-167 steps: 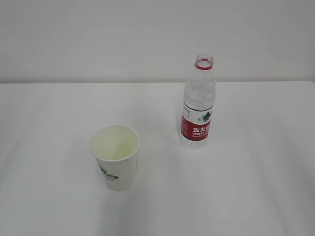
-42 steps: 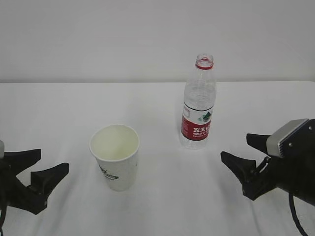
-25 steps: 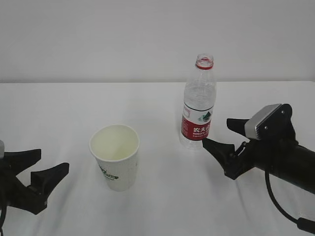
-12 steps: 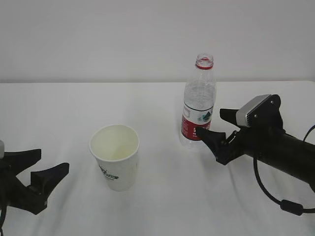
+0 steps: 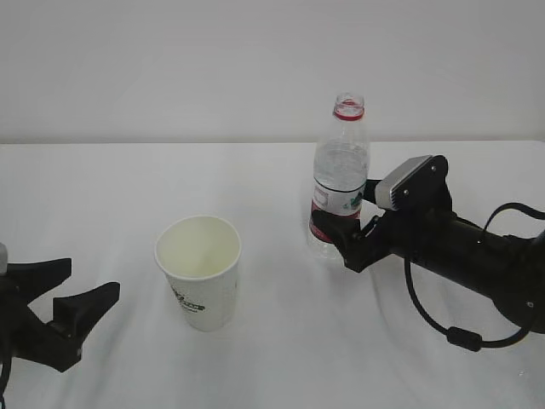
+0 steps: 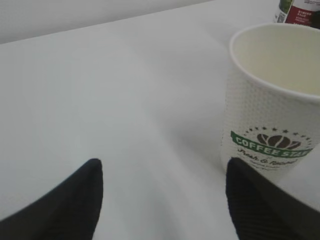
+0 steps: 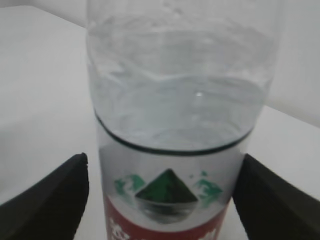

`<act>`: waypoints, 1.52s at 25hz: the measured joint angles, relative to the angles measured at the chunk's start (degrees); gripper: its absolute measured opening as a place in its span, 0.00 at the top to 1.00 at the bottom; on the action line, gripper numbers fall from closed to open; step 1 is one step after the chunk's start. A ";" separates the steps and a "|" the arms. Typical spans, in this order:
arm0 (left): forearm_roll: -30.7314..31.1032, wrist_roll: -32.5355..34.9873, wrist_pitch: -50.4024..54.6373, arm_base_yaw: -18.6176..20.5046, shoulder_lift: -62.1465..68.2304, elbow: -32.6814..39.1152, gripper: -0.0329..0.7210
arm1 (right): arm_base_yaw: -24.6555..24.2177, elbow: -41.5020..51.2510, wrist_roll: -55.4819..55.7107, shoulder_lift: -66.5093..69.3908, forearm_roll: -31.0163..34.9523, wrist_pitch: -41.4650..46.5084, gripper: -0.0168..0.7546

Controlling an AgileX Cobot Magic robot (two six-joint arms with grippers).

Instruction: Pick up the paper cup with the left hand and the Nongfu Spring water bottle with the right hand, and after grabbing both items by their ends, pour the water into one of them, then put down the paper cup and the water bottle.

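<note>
While the bottle (image 5: 339,183) stands upright between the right hand's (image 5: 341,234) parted jaws, the cup (image 5: 199,272) sits right of the left hand's (image 5: 61,307) spread, empty jaws.

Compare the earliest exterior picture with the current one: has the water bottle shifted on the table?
Yes, slightly. The water bottle now stands a little further left, still upright, while the paper cup stands unmoved; the open right gripper now straddles its label.

White table (image 5: 128,179) with paper cup (image 5: 199,273) and water bottle (image 5: 338,175) upright, apart.
</note>
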 joint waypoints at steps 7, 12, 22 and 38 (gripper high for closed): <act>0.12 0.00 0.00 0.00 0.00 0.00 0.22 | 0.47 -4.37 0.03 0.23 0.21 2.89 0.11; 0.12 0.00 0.00 0.00 0.00 0.00 0.22 | 0.47 -5.16 0.14 0.28 0.10 3.94 0.12; 0.12 0.00 0.00 0.00 0.00 0.00 0.22 | 0.47 -5.16 4.47 0.41 0.10 3.57 0.18; 0.37 0.00 0.00 0.00 0.00 0.00 0.22 | 0.47 -6.25 5.36 5.46 -0.27 -0.30 0.21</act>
